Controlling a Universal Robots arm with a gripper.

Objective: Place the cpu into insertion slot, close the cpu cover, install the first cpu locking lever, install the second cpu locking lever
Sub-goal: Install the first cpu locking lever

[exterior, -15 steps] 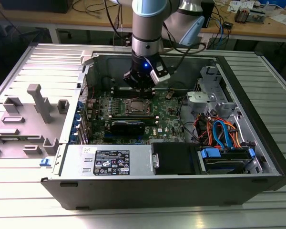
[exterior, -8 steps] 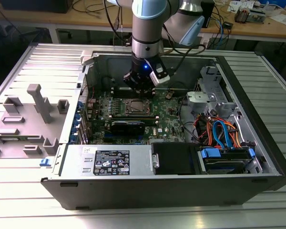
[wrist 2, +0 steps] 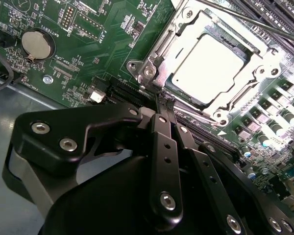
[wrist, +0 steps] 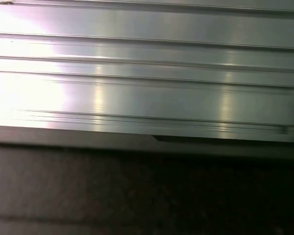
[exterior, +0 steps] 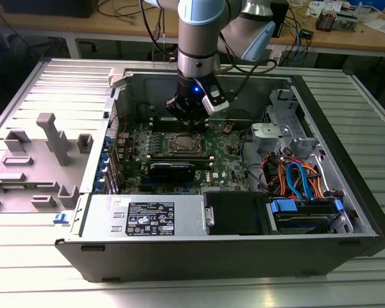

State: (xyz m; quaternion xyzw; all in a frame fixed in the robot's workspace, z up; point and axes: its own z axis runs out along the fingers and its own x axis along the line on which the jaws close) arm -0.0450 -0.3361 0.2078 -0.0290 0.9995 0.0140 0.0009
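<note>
The cpu (wrist 2: 213, 63) lies flat in the insertion slot (wrist 2: 182, 92) on the green motherboard, its silver top facing up. The cpu cover (wrist 2: 264, 58), a dull silver frame, lies down around the chip. A thin locking lever (wrist 2: 245, 18) runs along one side of the socket. In the second wrist view my gripper (wrist 2: 162, 100) is shut, its black fingers (wrist 2: 165, 147) meeting at the socket's edge next to a corner screw, with nothing seen between them. In the exterior view the gripper (exterior: 191, 120) hangs just behind the cpu (exterior: 183, 143), low inside the open computer case.
The case walls (exterior: 119, 96) ring the board. A black drive box (exterior: 234, 212) and a labelled power supply (exterior: 147, 218) sit at the front, blue and orange cables (exterior: 295, 179) at the exterior view's right. Long memory slots (wrist 2: 279, 19) flank the socket. A ribbed metal surface (wrist: 147, 73) shows in the first wrist view.
</note>
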